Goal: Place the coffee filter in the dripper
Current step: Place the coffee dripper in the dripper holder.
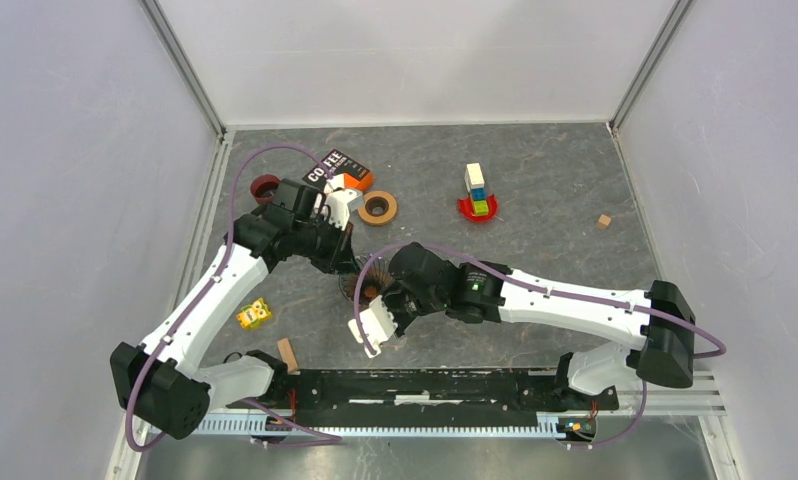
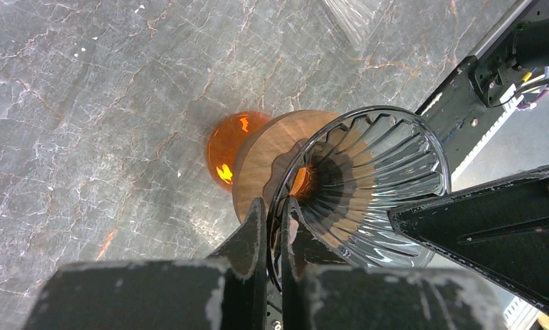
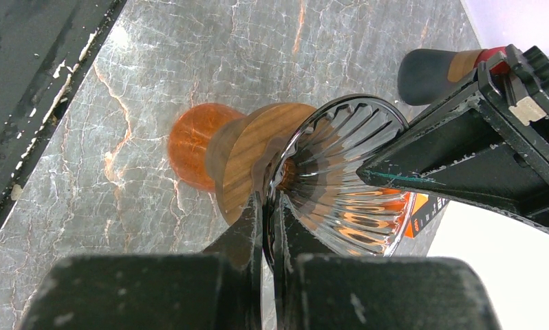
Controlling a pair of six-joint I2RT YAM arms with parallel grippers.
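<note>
Left wrist view is showing the left tool (image 2: 273, 227) pinching the rim of the coffee filter (image 2: 375, 172) near the middle of the desk (image 1: 545, 225), with the right tool (image 3: 268, 220) gripping another part. The filter is showing. Opposed pulling is risking cracking or dropping the glass.

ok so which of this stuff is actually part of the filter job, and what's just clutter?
Job:
- coffee filter, rim pinched by the left fingers and the right fingers
- dripper: under the coffee filter

Lying about:
- COFFEE box
- tape roll
- block stack
- yellow toy
- small wooden cube
</note>
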